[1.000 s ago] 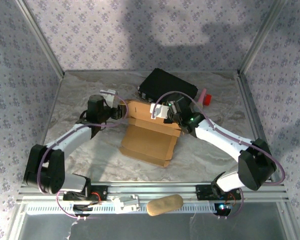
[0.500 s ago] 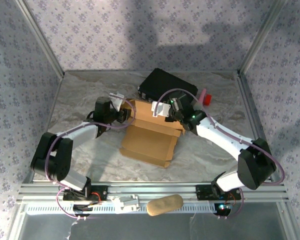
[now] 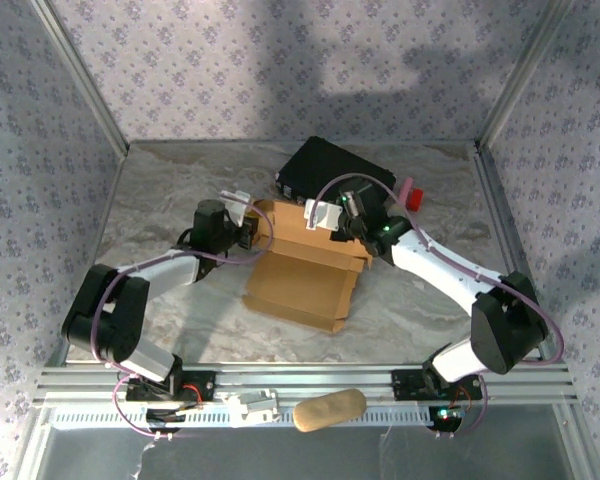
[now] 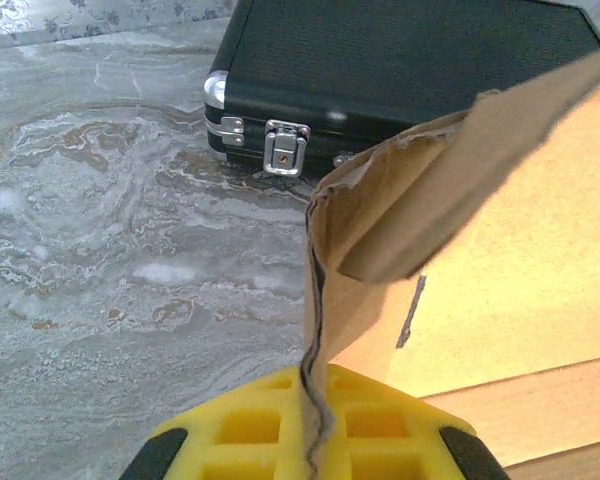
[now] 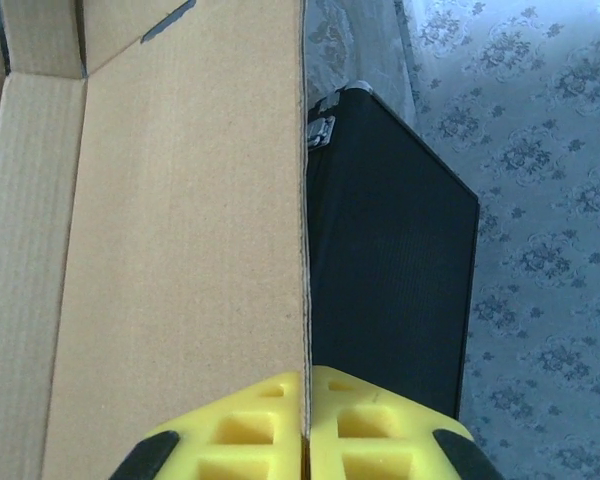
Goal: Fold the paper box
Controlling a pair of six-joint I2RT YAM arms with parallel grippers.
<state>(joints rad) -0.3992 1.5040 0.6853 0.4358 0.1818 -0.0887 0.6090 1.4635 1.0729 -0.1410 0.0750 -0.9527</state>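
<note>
A flap of the paper box [image 3: 305,280] is pinched tight by the left tool [image 4: 313,440]. Its far wall looks clamped by the right tool [image 5: 306,425] too, kinda.

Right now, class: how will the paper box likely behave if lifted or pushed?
Probably light: the paper box is thin cardboard. Likely floppy: the flap pinched in the left gripper curls, its edge wavy. Pushed, it should slide flat on the table rather than roll or tip.
</note>
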